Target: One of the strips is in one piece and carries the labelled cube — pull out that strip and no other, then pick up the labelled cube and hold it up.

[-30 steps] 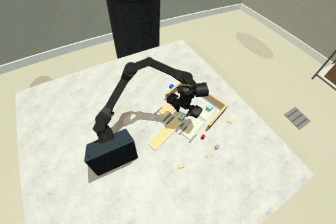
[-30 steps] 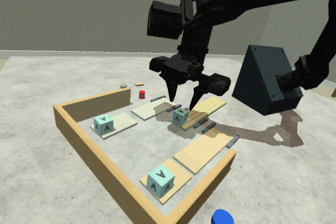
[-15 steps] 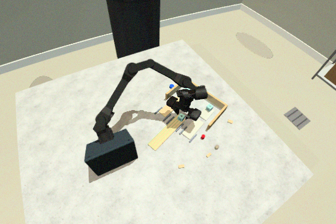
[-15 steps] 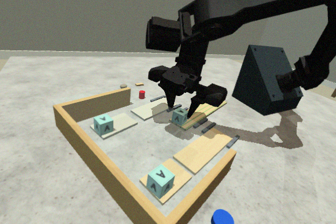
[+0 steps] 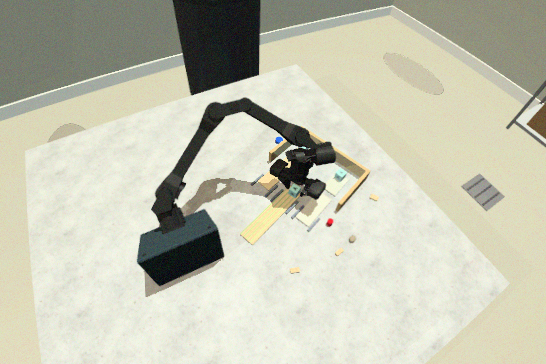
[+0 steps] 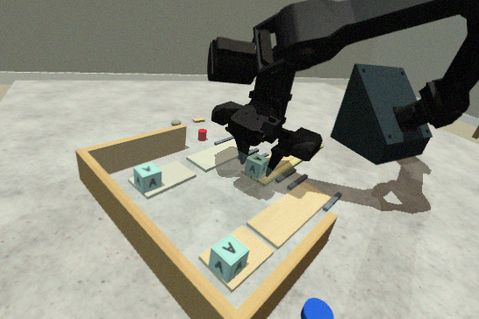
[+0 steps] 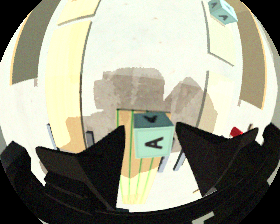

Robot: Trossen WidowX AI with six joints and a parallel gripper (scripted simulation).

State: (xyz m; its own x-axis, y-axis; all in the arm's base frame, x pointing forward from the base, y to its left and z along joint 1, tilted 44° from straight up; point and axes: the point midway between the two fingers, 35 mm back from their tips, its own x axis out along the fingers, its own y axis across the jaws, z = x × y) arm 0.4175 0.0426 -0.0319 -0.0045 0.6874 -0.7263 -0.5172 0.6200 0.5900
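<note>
The whole striped wooden strip point(image 5: 270, 217) point(image 7: 136, 185) lies pulled out toward the arm's base. A teal cube marked A point(image 5: 295, 190) point(image 6: 256, 166) point(image 7: 153, 142) stands on its far end. My gripper point(image 6: 255, 169) point(image 7: 151, 128) is partly open, its fingertips low on either side of this cube; a gap shows at each side in the wrist view. A cream strip point(image 5: 312, 211) point(image 6: 212, 157) is in two pieces, its far piece point(image 6: 175, 176) bearing another A cube point(image 5: 340, 174) point(image 6: 147, 177). A plain wooden strip point(image 6: 287, 216) is also split, its far piece point(image 6: 259, 246) bearing a third A cube point(image 6: 229, 258).
A low wooden wall point(image 5: 352, 189) point(image 6: 132, 214) surrounds the far side and ends. Short dark rails point(image 6: 332, 202) flank the strips. A red cylinder point(image 5: 330, 222) point(image 6: 202, 135), a blue cylinder point(image 5: 279, 140) point(image 6: 317, 310), a stone point(image 5: 352, 239) and small wooden bits point(image 5: 295, 270) lie outside.
</note>
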